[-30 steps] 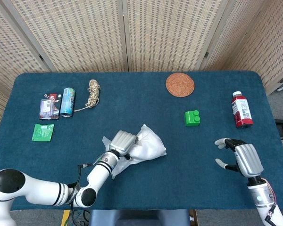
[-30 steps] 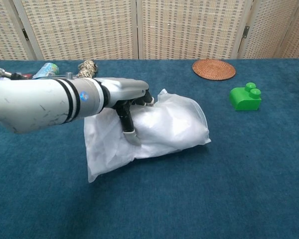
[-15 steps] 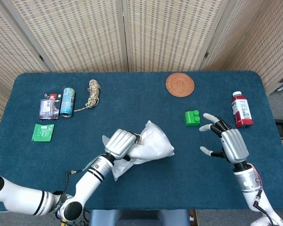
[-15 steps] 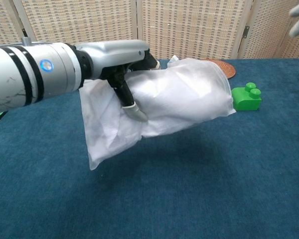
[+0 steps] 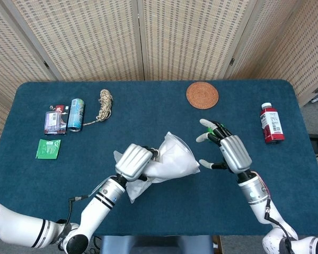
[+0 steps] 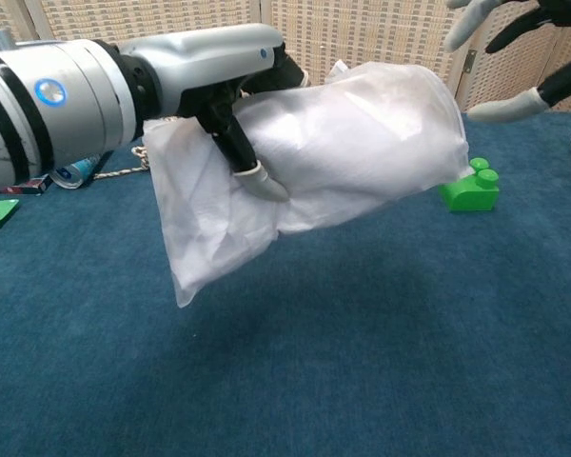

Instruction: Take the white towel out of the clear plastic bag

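My left hand (image 5: pixel 132 162) (image 6: pixel 230 90) grips the clear plastic bag (image 5: pixel 169 161) (image 6: pixel 333 157) and holds it up off the table. The white towel fills the bag's right half, seen through the plastic; the empty flap (image 6: pixel 200 238) droops at the left. My right hand (image 5: pixel 228 151) (image 6: pixel 514 48) hovers just right of the bag with its fingers spread, holding nothing and not touching the bag.
A green block (image 5: pixel 218 129) (image 6: pixel 474 188) lies under my right hand. Further off are a woven coaster (image 5: pixel 202 95), a white-capped red bottle (image 5: pixel 271 123), a coiled rope (image 5: pixel 105 103), a can (image 5: pixel 76 114), a snack packet (image 5: pixel 55 120) and a green sachet (image 5: pixel 48 148) on the blue table (image 5: pixel 159 206).
The left hand has lifted the bag off the table and carried it slightly right. The right hand has swept from the table's right side leftward to beside the bag.
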Controlling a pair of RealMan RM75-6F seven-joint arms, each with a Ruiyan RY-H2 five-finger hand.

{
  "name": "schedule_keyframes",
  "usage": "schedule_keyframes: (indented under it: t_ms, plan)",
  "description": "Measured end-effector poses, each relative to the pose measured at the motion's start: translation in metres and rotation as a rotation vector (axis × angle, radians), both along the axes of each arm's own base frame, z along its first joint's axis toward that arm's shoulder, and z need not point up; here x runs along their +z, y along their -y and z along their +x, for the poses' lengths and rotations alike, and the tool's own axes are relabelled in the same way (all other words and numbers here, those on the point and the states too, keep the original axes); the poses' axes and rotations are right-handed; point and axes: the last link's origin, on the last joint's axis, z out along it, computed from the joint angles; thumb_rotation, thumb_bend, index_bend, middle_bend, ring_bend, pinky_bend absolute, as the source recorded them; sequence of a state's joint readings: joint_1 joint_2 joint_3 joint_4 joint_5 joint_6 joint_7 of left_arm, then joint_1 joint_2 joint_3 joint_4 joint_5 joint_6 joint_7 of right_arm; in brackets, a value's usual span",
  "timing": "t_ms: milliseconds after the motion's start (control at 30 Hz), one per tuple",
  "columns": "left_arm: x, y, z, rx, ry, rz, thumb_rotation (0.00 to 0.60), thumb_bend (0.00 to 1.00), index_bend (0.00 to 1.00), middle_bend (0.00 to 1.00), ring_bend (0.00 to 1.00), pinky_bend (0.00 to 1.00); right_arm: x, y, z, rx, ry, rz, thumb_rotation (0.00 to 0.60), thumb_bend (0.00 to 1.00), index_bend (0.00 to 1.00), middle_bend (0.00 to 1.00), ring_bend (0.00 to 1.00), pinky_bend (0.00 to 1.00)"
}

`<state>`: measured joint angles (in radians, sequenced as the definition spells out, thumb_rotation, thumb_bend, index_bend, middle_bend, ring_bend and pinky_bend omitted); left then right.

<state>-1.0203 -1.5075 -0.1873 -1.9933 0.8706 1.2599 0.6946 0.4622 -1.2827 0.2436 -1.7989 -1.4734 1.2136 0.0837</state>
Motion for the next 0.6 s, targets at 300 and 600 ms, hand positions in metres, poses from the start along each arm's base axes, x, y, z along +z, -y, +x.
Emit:
schedule_keyframes:
  t_ms: [300,600]
  plan:
    - [0.004,0.005,-0.002,-0.015,0.002,0.020,0.600,0.00,0.51,0.57,0.55,0.70,-0.013,0.008,0.017,0.012,0.009,0.042,0.600,0.00,0.41,0.11,0.06,0.24]
    - [0.007,0.008,-0.005,-0.014,0.012,0.030,0.600,0.00,0.51,0.57,0.55,0.70,-0.021,0.006,0.019,0.013,0.006,0.084,0.600,0.00,0.41,0.11,0.06,0.24]
